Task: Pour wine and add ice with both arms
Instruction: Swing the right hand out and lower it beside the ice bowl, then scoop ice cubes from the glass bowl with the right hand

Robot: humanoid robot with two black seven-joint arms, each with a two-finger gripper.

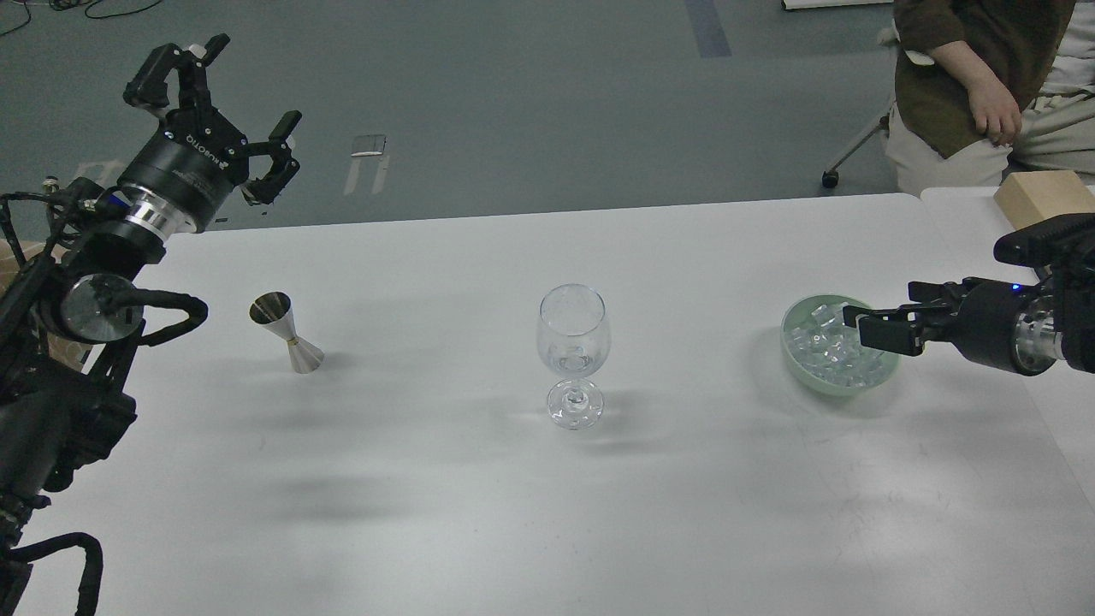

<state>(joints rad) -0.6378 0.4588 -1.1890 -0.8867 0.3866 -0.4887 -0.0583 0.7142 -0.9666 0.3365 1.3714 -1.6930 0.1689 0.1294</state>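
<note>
Ice (834,351) fills a pale green bowl (800,366) on the right side of the white table (547,513), a heap of small clear cubes up to its rim. The right gripper (868,329) reaches over the bowl's right edge, side-on and dark, so I cannot tell how far its fingers are parted. A clear stemmed wine glass (573,351) stands upright mid-table. A steel jigger (287,334) stands tilted further left. The left gripper (214,103) is raised beyond the table's far left corner, fingers spread wide, holding nothing.
</note>
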